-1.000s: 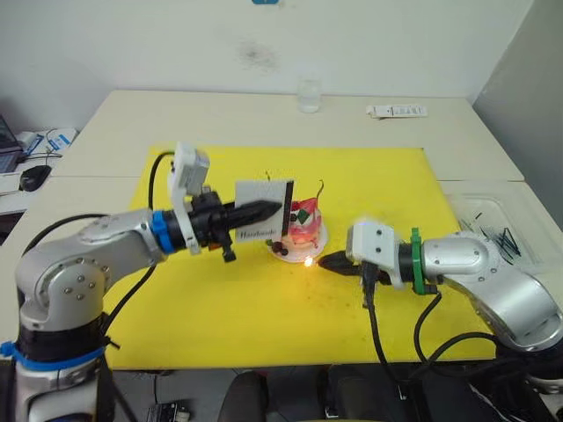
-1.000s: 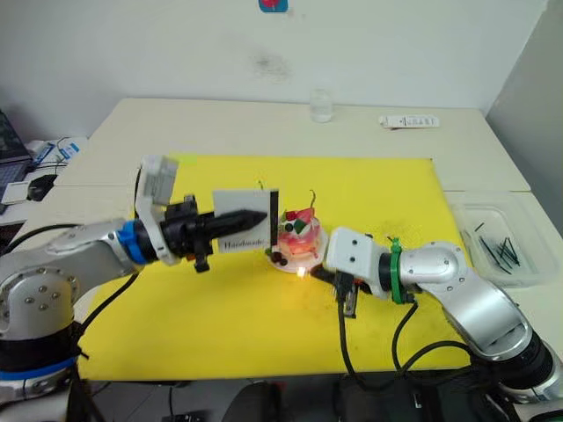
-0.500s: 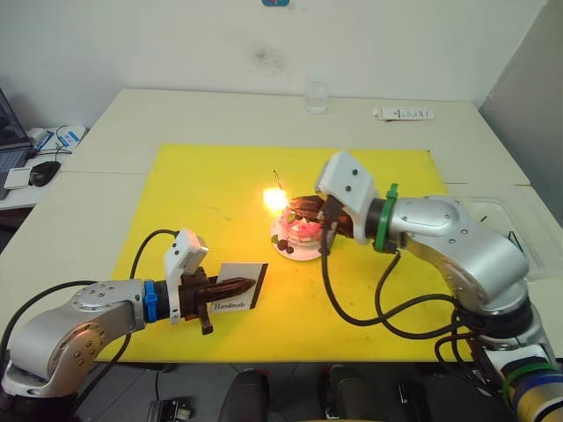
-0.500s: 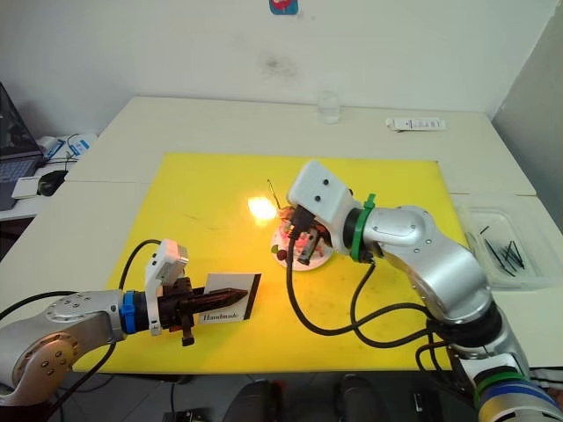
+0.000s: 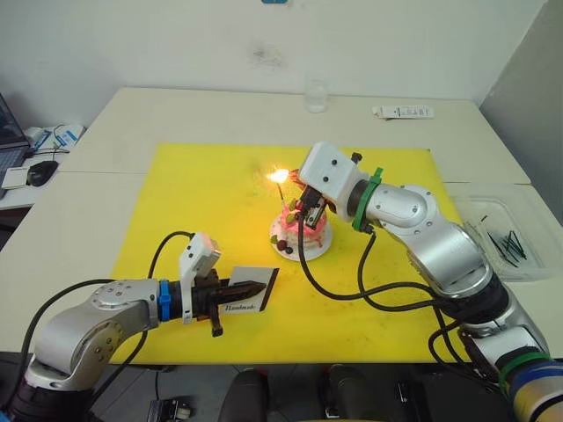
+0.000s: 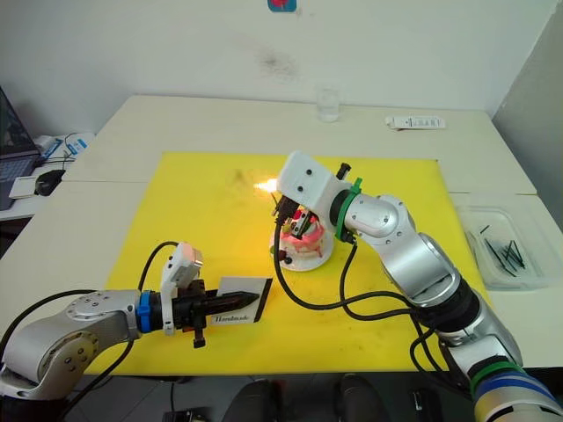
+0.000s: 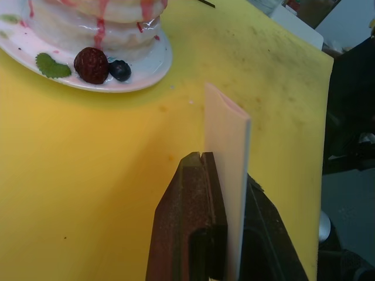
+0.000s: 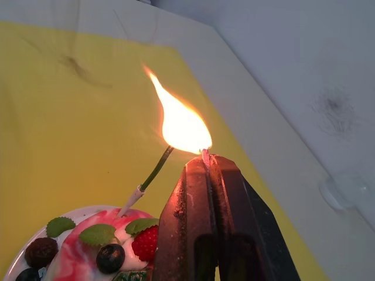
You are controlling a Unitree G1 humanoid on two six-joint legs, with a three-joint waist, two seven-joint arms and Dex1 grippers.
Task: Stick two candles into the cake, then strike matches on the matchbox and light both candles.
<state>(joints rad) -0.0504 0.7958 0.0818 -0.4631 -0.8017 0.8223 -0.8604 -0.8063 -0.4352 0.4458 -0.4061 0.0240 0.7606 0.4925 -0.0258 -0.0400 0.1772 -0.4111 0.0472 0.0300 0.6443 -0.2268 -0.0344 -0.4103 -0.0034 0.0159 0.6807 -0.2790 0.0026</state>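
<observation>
The pink cake (image 5: 302,230) sits on its white plate (image 5: 310,254) in the middle of the yellow mat. One thin olive candle (image 8: 153,172) stands tilted in the cake. My right gripper (image 8: 206,159) hovers over the cake, shut on a burning match whose pink tip (image 8: 205,153) just shows. The flame (image 5: 280,175) touches the candle's top end. My left gripper (image 5: 261,286) is low over the mat's front, shut on the white matchbox (image 5: 249,301), which is held on edge (image 7: 228,175).
A clear plastic tray (image 5: 501,242) holding several black matches stands off the mat at the right. A glass (image 5: 315,95) and a white strip (image 5: 400,112) rest at the table's far edge. The yellow mat (image 5: 193,202) is bare left of the cake.
A second ago the matchbox was held up beside the cake and the lit match was low in front. The left gripper has dropped to the mat's front; the right has risen and brought the flame onto the candle.
</observation>
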